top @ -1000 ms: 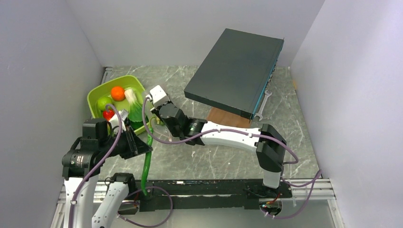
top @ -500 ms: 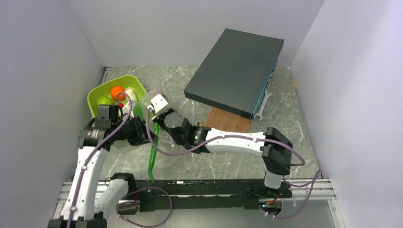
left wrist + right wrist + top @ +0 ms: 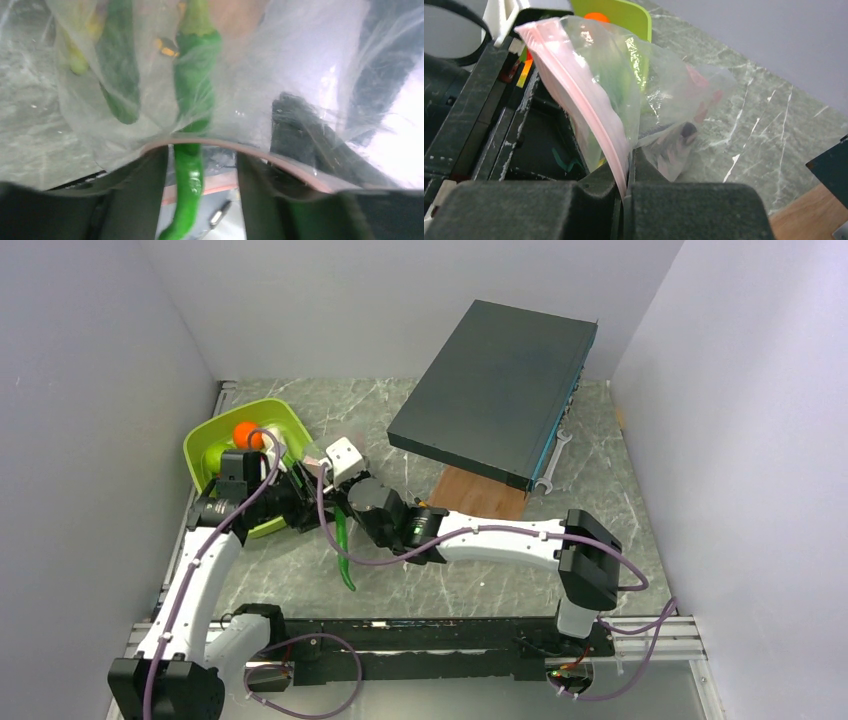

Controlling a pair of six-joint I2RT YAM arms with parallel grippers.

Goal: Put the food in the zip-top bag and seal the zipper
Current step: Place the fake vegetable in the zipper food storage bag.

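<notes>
Where the lime-green tray (image 3: 212, 445) meets the tabletop (image 3: 480, 575), one zip-top bag (image 3: 659, 85), clear, held up by its zipper (image 3: 574, 95); right gripper (image 3: 628, 185) clamped together on that pink strip; left gripper (image 3: 200, 170) at the bag's mouth, fingers apart, a long green pepper (image 3: 192, 100) between them, not pinched; pepper partly inside the bag, its other end sticking out past the mouth; red and dark pieces low in the bag; orange fruit (image 3: 245, 435) in the tray.
</notes>
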